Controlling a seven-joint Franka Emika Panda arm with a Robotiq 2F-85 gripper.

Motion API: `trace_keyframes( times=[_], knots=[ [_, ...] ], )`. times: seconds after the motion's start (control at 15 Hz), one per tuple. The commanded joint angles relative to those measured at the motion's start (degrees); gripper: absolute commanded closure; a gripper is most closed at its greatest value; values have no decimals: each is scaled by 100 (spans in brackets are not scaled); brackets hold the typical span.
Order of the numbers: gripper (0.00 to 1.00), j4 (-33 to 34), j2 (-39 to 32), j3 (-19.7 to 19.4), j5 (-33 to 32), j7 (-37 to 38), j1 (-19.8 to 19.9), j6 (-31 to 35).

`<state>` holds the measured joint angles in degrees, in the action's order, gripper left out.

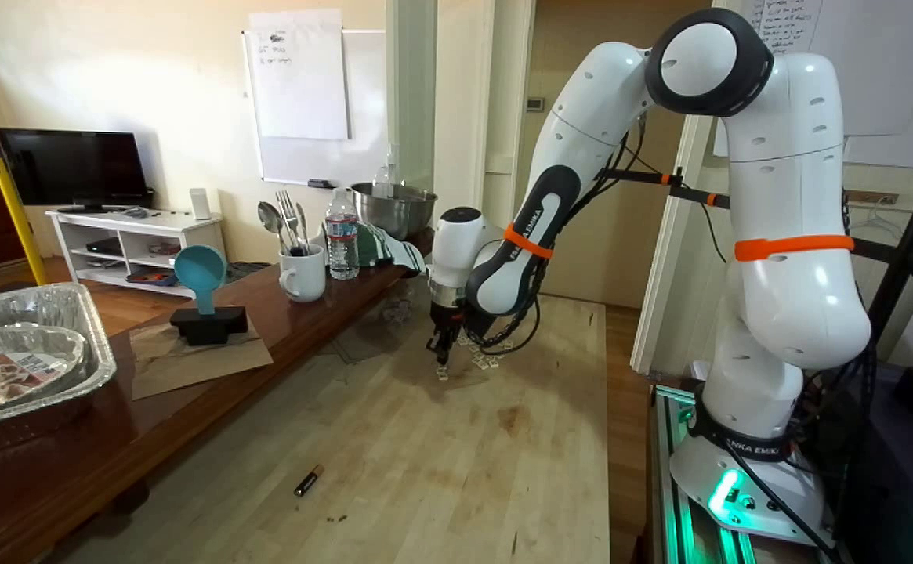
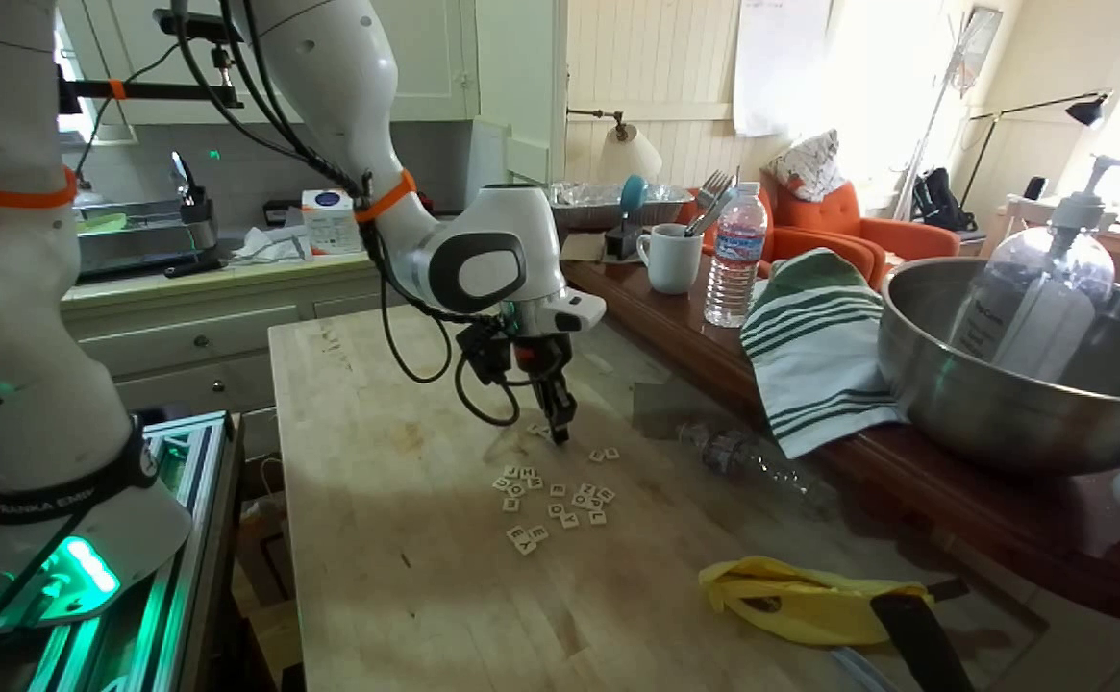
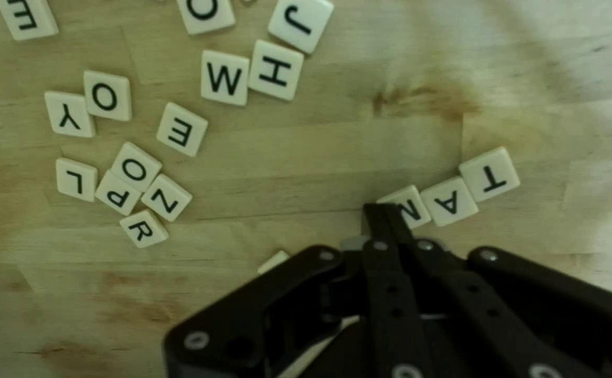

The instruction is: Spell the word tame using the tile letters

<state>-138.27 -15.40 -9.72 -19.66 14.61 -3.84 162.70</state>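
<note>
- Black, long-fingered gripper [image 3: 386, 214], pressed together at the tips with no piece visible in its pinch, poised at one end of a short tile row [image 3: 445, 194]; impossible to tell whether touching or just above.
- Running out from those tips in a slanting line: a partly covered cream square tile [image 3: 416, 207], probably an M, then a matching A tile [image 3: 449, 201], then a matching T tile [image 3: 489, 174], all black-lettered.
- By that reading, three letters of "tame" apparently placed; likely left to add, the closing E, with its spot partly hidden behind the gripper.
- Farther off in the wrist view, among other lettered tiles [image 3: 136, 168]: a cream square E tile [image 3: 182, 129] and a second E tile [image 3: 26, 20] cut off at the edge, either one seemingly suitable.
- Underneath, a pale wooden tabletop [image 2: 367, 577]; beyond, on a glossy brown wooden counter [image 1: 295, 321], a white ceramic mug [image 1: 305, 276].
</note>
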Motion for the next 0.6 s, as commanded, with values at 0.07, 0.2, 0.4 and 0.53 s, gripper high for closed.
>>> trace_keyframes(
  times=[0.07,0.2,0.4,0.53],
  knots=[
    [100,66,-95,-7,115,50,-79,-160],
    [100,28,21,-50,65,60,-81,-159],
    [100,-44,237,-166,-113,147,-141,-129],
    [100,-101,406,-226,-231,198,-166,-109]
  ],
)
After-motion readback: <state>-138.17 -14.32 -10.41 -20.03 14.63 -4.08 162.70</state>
